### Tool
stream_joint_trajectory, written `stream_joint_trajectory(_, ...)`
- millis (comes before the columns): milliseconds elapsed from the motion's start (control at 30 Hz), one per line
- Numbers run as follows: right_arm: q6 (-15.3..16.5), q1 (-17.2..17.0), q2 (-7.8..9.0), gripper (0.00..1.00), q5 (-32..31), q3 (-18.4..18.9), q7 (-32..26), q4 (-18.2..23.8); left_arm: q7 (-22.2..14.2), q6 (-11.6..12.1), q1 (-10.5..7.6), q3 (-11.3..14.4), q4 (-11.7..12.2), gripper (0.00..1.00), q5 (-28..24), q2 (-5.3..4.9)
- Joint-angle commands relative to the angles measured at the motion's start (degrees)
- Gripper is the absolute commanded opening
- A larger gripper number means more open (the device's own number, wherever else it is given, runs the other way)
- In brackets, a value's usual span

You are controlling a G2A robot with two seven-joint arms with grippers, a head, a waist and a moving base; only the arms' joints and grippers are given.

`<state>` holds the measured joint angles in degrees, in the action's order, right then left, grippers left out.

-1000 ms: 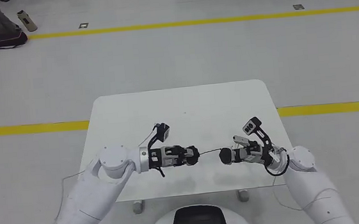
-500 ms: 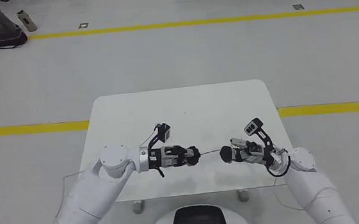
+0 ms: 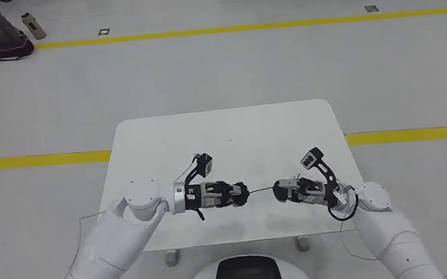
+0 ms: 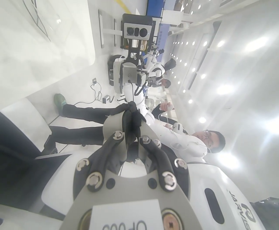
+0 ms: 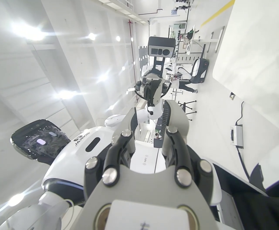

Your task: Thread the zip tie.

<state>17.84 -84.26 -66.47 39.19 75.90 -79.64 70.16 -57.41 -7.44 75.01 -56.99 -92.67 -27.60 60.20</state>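
A thin black zip tie [image 3: 260, 189] spans the gap between my two grippers above the front part of the white table [image 3: 223, 131]. My left gripper [image 3: 241, 191] is shut on one end of it; in the left wrist view the black tie [image 4: 130, 126] is pinched between the closed fingers of that gripper [image 4: 130, 109]. My right gripper [image 3: 281, 189] faces it from the other side, with the tie's free end reaching its fingertips. In the right wrist view the right gripper [image 5: 152, 111] stands open, and the left gripper [image 5: 150, 91] shows farther off through the gap.
Both arms hover near the table's front edge [image 3: 240, 240]. The table's back half is bare white surface. Yellow floor lines [image 3: 41, 160] run past both sides, and a dark bag [image 3: 0, 49] lies on the floor far off.
The right wrist has shifted slightly and its fingers have partly closed at the tie's free end. The left arm has stayed put, still holding the tie.
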Motion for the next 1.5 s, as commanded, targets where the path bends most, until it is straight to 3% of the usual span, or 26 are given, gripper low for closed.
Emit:
stream_joint_trajectory(0, 0.0, 0.1, 0.06, 0.24, 0.1, -0.1, 0.0, -0.1, 0.0, 0.0, -0.06, 0.1, 0.0, 0.0, -0.1, -0.06)
stream_joint_trajectory(300, -0.1, 0.4, 0.35, 0.22, 0.0, -0.4, 0.0, -0.5, 0.0, -0.2, -0.22, 0.7, 0.0, 0.0, -0.3, -0.39)
stream_joint_trajectory(433, 0.0, 0.5, 0.45, 0.13, 0.1, -0.7, 0.0, -0.6, 0.2, -0.3, -0.19, 0.9, -0.1, 0.0, -0.4, -0.53)
stream_joint_trajectory(633, 0.1, 0.6, 0.64, 0.09, 0.1, -1.1, 0.0, -0.6, 0.4, -0.3, -0.27, 1.3, -0.2, 0.0, -0.5, -0.72)
stream_joint_trajectory(1333, 0.6, 0.7, 1.21, 0.08, 0.2, -2.0, 0.1, -1.0, 0.8, -0.3, -0.88, 2.6, -0.3, 0.0, -0.7, -1.33)
stream_joint_trajectory(1467, 0.7, 0.7, 1.28, 0.0, 0.1, -2.4, 0.0, -1.1, 0.8, -0.6, -0.91, 2.9, -0.7, 0.0, -0.6, -1.47)
